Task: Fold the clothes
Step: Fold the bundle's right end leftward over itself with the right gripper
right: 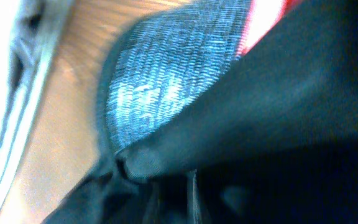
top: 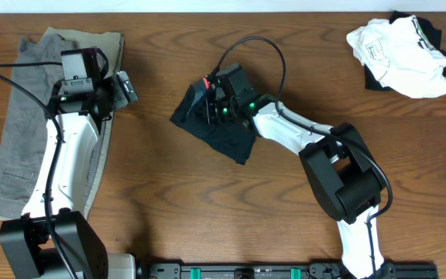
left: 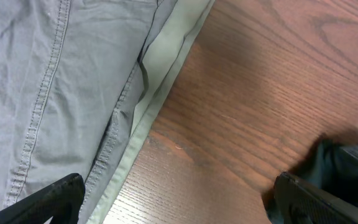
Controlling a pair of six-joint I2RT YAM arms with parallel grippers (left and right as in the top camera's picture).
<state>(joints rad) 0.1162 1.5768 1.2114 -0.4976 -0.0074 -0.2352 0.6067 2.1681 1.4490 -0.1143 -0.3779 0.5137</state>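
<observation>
Since cloth fills most of the right wrist camera, the fingers of the right gripper (top: 210, 99) cannot be made out there, and I cannot tell whether its jaws stand apart or pinch the fabric. What presses up against that lens is the heather-grey waistband (right: 166, 81), with a coral-red strip (right: 263, 22) at the top edge and black stretch fabric below and to the right. From overhead, this gripper sits low on the upper left part of the black leggings (top: 223, 128), touching or almost touching them. They lie bunched in a rough wedge near the middle of the wooden table (top: 207, 201), with a sliver of red showing beside the gripper.

The left gripper (left: 185, 199) has its jaws spread wide and nothing between them. It hangs over the right edge of the folded grey trousers (top: 22, 139), which lie on a paler green garment (left: 166, 81) along the table's left side. The leggings are well apart from these jaws, off to their right (left: 340, 162).

A crumpled white and black heap (top: 401, 54) lies in the far right corner
</observation>
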